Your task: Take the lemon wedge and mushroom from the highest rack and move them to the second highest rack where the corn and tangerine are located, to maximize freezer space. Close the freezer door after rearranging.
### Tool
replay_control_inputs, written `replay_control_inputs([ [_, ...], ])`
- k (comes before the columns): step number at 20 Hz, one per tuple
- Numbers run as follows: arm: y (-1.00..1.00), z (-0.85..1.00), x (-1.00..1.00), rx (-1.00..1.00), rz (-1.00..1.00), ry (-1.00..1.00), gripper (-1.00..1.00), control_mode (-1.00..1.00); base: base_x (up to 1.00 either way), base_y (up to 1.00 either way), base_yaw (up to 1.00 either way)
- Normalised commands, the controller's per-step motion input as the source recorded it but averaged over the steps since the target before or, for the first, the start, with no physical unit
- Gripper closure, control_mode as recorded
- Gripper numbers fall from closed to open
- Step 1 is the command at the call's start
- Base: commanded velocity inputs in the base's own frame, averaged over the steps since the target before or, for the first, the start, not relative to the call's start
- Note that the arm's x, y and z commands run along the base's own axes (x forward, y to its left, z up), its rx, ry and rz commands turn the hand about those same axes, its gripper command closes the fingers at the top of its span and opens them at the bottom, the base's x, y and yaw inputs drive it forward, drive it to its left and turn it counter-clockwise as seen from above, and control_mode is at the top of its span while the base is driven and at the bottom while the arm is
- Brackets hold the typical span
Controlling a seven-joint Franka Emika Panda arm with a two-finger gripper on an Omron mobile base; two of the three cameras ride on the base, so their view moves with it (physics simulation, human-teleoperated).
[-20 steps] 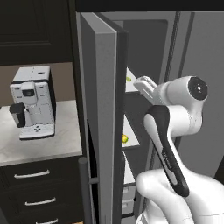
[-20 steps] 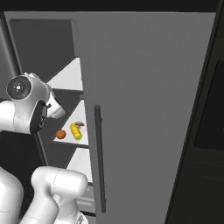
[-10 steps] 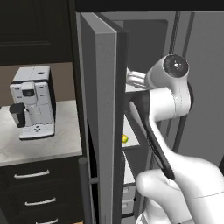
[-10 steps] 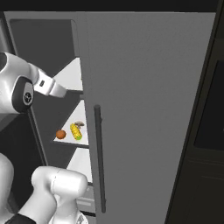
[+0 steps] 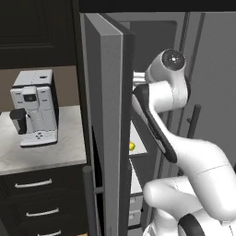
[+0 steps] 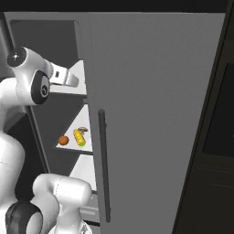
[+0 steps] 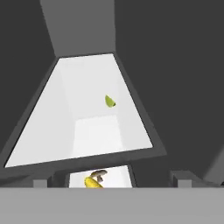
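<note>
The freezer door (image 5: 108,129) stands open edge-on at my nine o'clock in the left base view, tall and grey, and it screens most of the shelves from that side. On the right the plain grey door (image 6: 155,114) with its long dark bar handle (image 6: 104,171) hides the right part of the cabinet in the right base view. Beyond the open door, farther round at nine o'clock, a coffee machine (image 5: 34,108) sits on the pale counter (image 5: 41,150) over dark drawers (image 5: 32,198).

My arm reaches in at the level of the highest rack (image 7: 83,113). My claw (image 6: 68,80) is released, its fingers spread wide with nothing between them, hanging in front of that shelf's front edge.

In the hand view the lemon wedge (image 7: 110,101) lies alone on the highest rack at about twelve o'clock, well apart from my fingertips (image 7: 40,183). On the second highest rack (image 6: 68,144) below lie the corn (image 6: 79,137) with the mushroom (image 6: 82,130) touching its far end, and the tangerine (image 6: 63,140) just beside the corn at nine o'clock.
</note>
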Motion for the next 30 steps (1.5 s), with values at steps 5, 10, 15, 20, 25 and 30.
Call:
replay_control_inputs([
  [5, 0.00, 0.00, 0.76, -0.18, 0.09, 0.10, -1.00, -1.00, 0.00, 0.00, 0.00],
  [10, 0.00, -0.02, 0.48, -0.25, 0.02, 0.14, -1.00, -1.00, 0.00, 0.00, 0.00],
  [15, -0.01, -0.14, 0.43, -0.22, 0.04, 0.08, -1.00, -1.00, 0.00, 0.00, 0.00],
  [20, -0.11, -0.37, 0.40, -0.01, 0.07, 0.01, -1.00, -1.00, 0.00, 0.00, 0.00],
  [25, -0.11, -0.34, 0.49, 0.00, 0.10, 0.00, -1.00, -1.00, 0.00, 0.00, 0.00],
  [30, 0.00, -0.17, 0.70, 0.00, 0.08, 0.03, -1.00, -1.00, 0.00, 0.00, 0.00],
])
